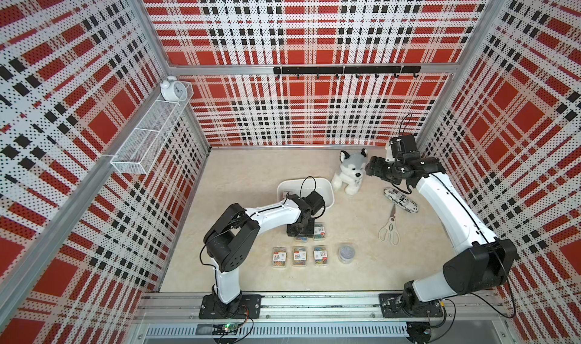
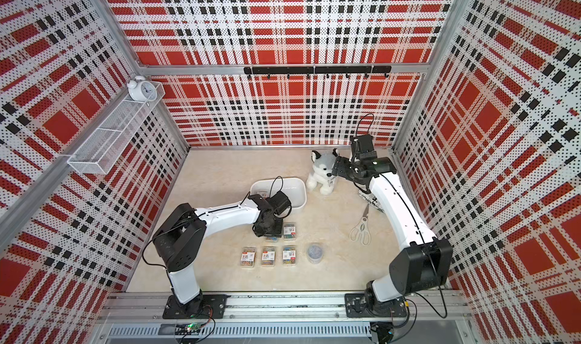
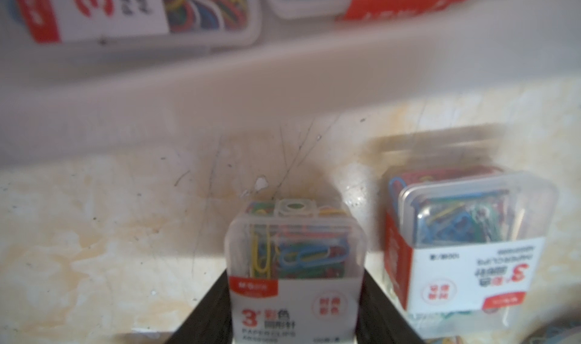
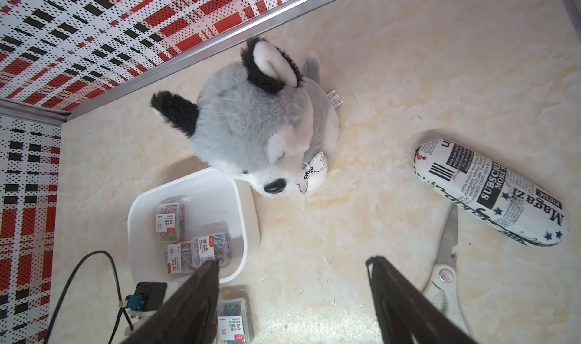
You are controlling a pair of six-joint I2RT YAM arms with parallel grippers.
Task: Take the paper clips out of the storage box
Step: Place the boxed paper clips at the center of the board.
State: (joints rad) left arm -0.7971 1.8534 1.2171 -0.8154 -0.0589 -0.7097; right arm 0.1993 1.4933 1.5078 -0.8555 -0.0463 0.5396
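In the left wrist view my left gripper (image 3: 297, 282) is opening around one case of paper clips (image 3: 295, 245), low over the table just in front of the storage box (image 3: 283, 84). A second case (image 3: 468, 251) lies beside it. In a top view three more cases (image 1: 299, 256) and a round clear tub (image 1: 346, 252) form a row nearer the front. The right wrist view shows three cases (image 4: 171, 218) inside the white storage box (image 4: 248, 201). My right gripper (image 4: 292, 260) hangs open and holds nothing, raised beside the plush dog.
A plush husky dog (image 1: 349, 171) sits right of the box. A newspaper-print glasses case (image 1: 401, 200) and white scissors (image 1: 390, 227) lie under the right arm. On the left wall hangs a wire basket (image 1: 147, 138) holding an alarm clock (image 1: 172, 89).
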